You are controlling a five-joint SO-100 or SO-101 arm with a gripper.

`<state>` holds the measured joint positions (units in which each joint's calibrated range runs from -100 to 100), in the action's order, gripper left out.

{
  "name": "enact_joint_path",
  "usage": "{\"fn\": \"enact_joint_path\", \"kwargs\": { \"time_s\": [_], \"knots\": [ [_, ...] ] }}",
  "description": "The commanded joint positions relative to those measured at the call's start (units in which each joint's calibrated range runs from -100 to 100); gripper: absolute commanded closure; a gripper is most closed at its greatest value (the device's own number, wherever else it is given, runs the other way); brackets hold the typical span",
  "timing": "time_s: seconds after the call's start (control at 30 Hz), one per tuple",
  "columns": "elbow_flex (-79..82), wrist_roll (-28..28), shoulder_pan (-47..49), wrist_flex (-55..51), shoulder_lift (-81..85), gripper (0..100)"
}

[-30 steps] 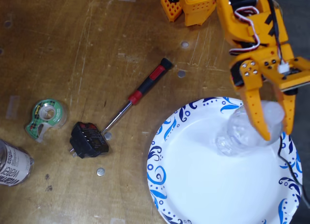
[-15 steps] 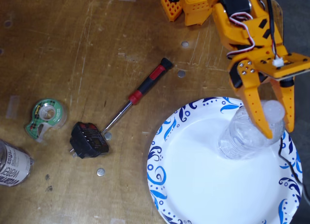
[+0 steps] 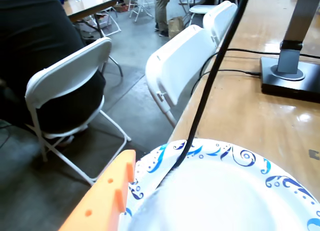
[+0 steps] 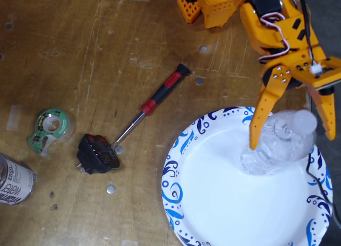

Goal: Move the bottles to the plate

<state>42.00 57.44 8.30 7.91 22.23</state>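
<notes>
In the fixed view a clear ribbed bottle [image 4: 277,142] rests on the right part of the white plate [image 4: 178,166] with blue swirls. My orange gripper [image 4: 290,140] hangs over it, open, its two fingers spread wide on either side of the bottle and apart from it. A second bottle [image 4: 13,179], with a whitish "water" label, lies on the table at the far left edge. The wrist view shows one orange finger [image 3: 105,196] at the lower left, the plate's rim [image 3: 225,153], and a blurred pale shape at the bottom edge.
On the wooden table in the fixed view lie a red and black screwdriver [image 4: 157,99], a green tape dispenser [image 4: 50,128] and a small black block [image 4: 98,153]. The arm's base [image 4: 208,6] is at the top. White folding chairs [image 3: 180,66] stand beyond the table edge.
The gripper's fingers have spread apart and let go of the bottle, which now rests on the plate. The other bottle has not moved.
</notes>
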Motion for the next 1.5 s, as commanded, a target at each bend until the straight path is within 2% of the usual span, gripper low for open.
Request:
{"fn": "enact_joint_path", "kwargs": {
  "time_s": [0.0,0.17,0.3,0.4,0.53,0.63,0.8,1.03,1.23,1.47],
  "knots": [
    [-0.4,0.8,2.1,-0.3,4.3,53],
    [-1.5,2.6,3.9,-6.5,10.8,53],
    [-2.7,2.6,0.5,-7.9,18.0,53],
    [-4.2,2.6,-8.7,-11.5,23.2,53],
    [-7.5,2.1,-26.4,-18.1,26.9,54],
    [-11.1,2.1,-36.5,-18.4,25.6,57],
    [-23.2,2.1,-45.7,-18.3,11.8,58],
    [-47.1,0.5,-48.3,-17.6,-14.2,59],
    [-69.7,-1.5,-54.9,-12.3,-38.8,59],
    [-95.1,-3.3,-62.5,-12.8,-58.9,59]
  ]
}}
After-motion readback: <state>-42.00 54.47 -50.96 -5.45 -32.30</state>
